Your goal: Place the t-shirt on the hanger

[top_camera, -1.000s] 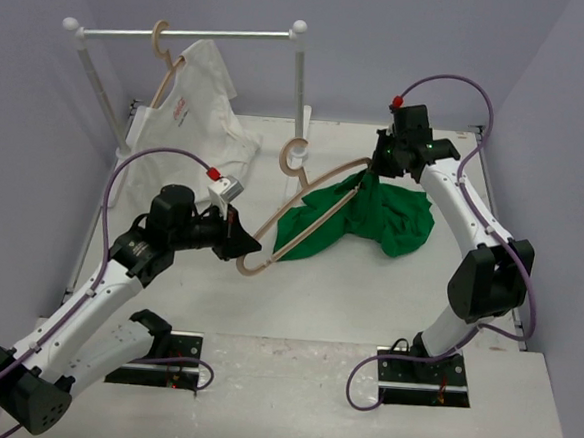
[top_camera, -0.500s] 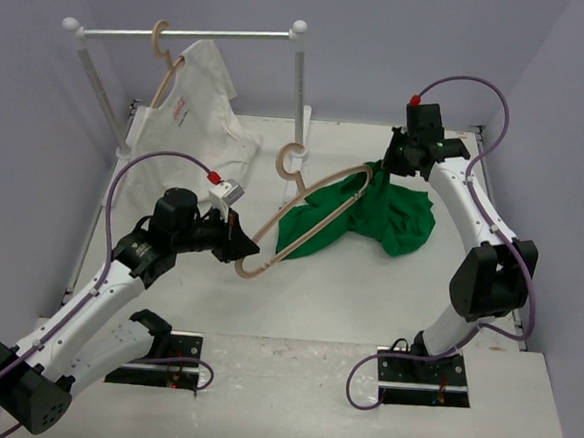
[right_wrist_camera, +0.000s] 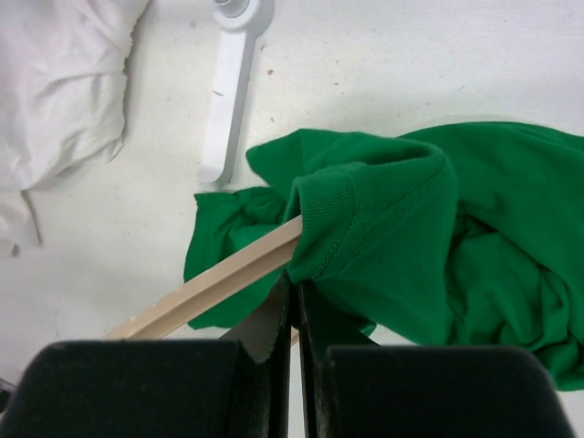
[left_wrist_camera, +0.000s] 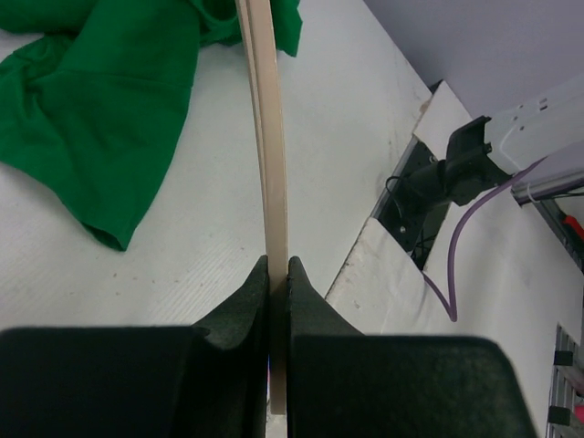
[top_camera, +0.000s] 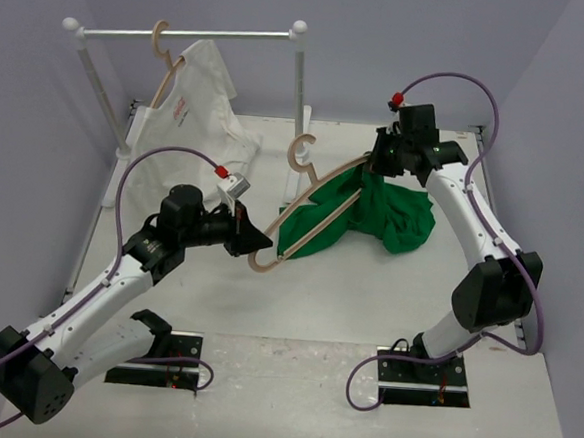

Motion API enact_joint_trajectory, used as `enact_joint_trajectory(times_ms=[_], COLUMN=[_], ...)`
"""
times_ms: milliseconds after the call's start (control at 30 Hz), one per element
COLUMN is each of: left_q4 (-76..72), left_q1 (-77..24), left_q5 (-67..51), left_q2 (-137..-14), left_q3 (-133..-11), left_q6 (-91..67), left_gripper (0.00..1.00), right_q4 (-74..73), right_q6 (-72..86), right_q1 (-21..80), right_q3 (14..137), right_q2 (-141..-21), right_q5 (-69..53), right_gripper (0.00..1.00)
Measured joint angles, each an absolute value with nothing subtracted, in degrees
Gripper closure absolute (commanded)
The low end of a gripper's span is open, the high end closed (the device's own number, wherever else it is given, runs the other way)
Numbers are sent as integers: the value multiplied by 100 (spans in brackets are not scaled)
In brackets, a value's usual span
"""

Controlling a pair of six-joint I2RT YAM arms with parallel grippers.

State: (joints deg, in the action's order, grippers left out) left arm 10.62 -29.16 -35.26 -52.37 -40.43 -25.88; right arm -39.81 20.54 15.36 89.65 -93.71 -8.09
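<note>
The green t-shirt lies bunched on the table right of centre, with the ribbed collar lifted. My right gripper is shut on the collar's edge, its tips pinching the cloth. The tan wooden hanger slants from lower left to upper right, hook upward, and its far arm runs into the collar opening. My left gripper is shut on the hanger's near end. In the left wrist view the bar rises straight from between the tips, past the t-shirt.
A white clothes rack stands at the back left, with a white t-shirt hung on a second wooden hanger. The rack's right post and its foot stand just behind the hanger's hook. Purple walls close in the table.
My left gripper has carried the hanger a little to the right. My right gripper swung out to the right, then came back over the collar.
</note>
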Motion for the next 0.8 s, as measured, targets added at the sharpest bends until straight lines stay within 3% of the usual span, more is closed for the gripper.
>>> enact_joint_trajectory(times_ms=[267,433,633,800], left_q4=[135,-68,-78,-154], left_q1=[-3013,-3039,-3059,-3089], left_q5=[-3593,-3030,-2228,-2078], left_q2=[-5348,-5167,-4850,-4890], left_q3=[-3817,-3758,-3758,-3760], left_q6=[-2891,-3133,-3240,-3240], left_gripper=[100,100,100,100], right_q4=[-4135,-4111,-3164,-2510], right_q6=[1791,1685,2335,2837], right_q1=[1672,2541,3259,3413], right_q3=[9515,9492,7818,7176], right_q2=[-9139,-8897,-7740,-7487], right_q5=[-1278,-1574,-1763,-2200], right_gripper=[100,100,100,100])
